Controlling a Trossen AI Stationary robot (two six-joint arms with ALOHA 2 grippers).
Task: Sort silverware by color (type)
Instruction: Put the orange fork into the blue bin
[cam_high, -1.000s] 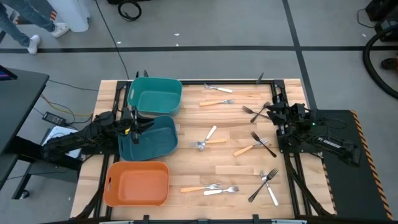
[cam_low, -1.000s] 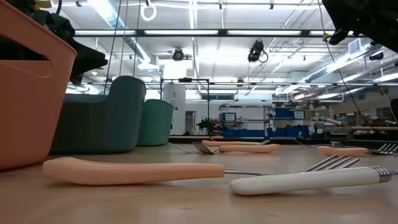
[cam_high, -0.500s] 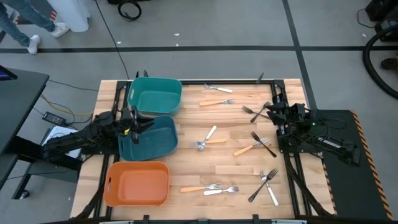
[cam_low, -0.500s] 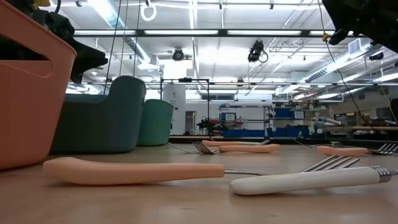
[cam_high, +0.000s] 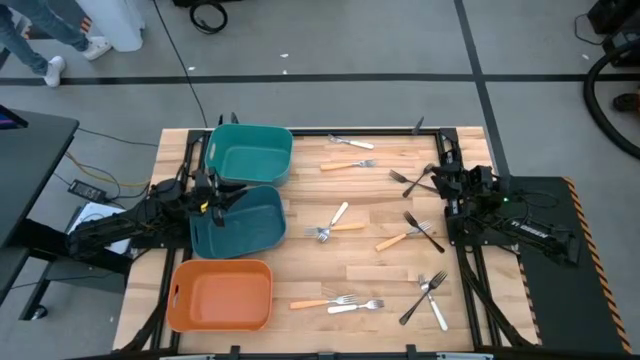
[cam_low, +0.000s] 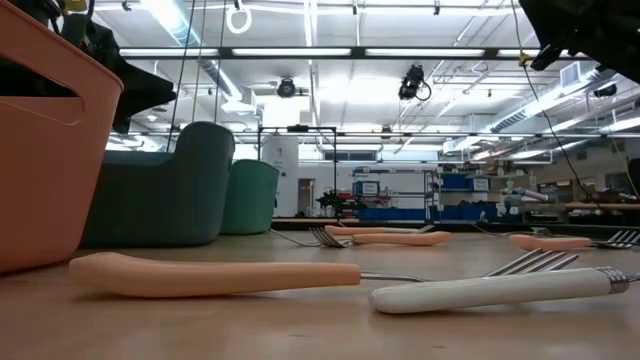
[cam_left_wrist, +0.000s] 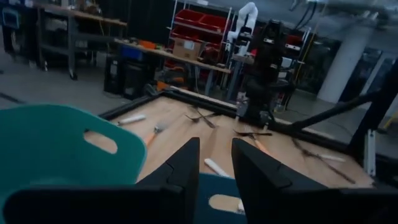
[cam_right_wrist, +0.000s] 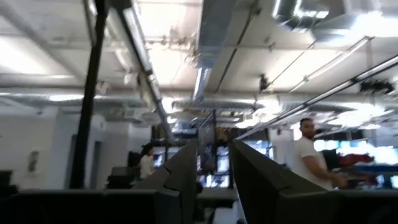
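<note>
Left of frame, left gripper lifts slightly over blue bin, fingers narrowly parted, empty; right gripper same; forks unsorted.

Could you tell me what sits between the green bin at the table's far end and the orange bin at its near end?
In the high view, a dark teal plastic bin sits between the green bin and the orange bin, with the left gripper over its rim.

On the wooden surface, a long orange-handled fork lies nearest, its metal end meeting a white-handled fork just beside it. An orange plastic bin rises at the left edge, with a dark teal bin and a lighter teal bin behind it. Farther back lie more orange-handled forks.
</note>
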